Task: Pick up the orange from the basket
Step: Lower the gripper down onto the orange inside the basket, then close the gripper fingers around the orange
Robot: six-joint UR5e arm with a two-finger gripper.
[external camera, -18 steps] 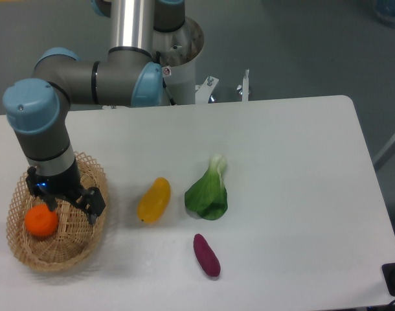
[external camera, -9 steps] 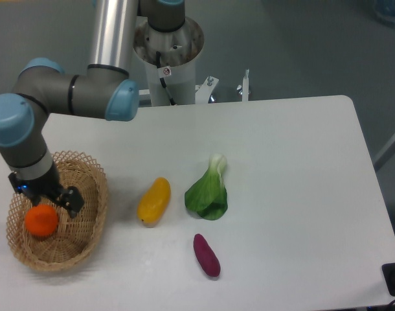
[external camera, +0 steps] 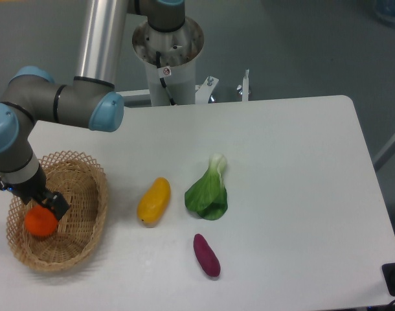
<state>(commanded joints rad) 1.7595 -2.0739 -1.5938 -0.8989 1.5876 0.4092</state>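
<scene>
The orange (external camera: 38, 223) lies in the left part of the woven basket (external camera: 87, 194) at the table's left edge. My gripper (external camera: 32, 207) hangs straight down over the orange and covers its top. One black finger (external camera: 56, 205) shows just right of the fruit, and the other is mostly hidden behind the wrist at the basket's left rim. The jaws look spread wide, with the orange below and between them. Whether the fingers touch the fruit is hidden.
On the white table to the right of the basket lie a yellow-orange mango-like fruit (external camera: 153, 200), a green leafy vegetable (external camera: 208, 192) and a purple sweet potato (external camera: 206, 254). The robot's base (external camera: 166, 52) stands behind the table.
The arm has swung left across the basket, and the gripper has gone from right of the orange to directly over it. The orange has stayed where it was.
</scene>
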